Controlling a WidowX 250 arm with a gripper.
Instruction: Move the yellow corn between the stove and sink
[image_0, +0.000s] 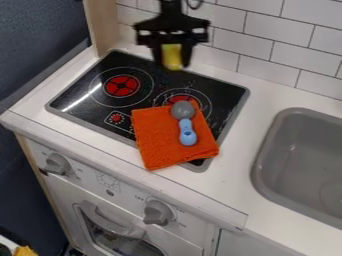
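The black gripper (172, 56) hangs at the top of the camera view, above the back part of the black stove top (87, 100). Its two fingers are shut on the yellow corn (172, 56), held upright between them and raised off the surface. To the right, the grey sink (268, 145) is set into the white counter. A strip of white counter (242, 130) runs between stove and sink.
An orange cloth (157, 142) lies over the stove's front right part, with a blue-handled grey spoon (187, 132) on top. White wall tiles (267, 50) rise behind the counter, and a wooden post (101, 25) stands at the back left.
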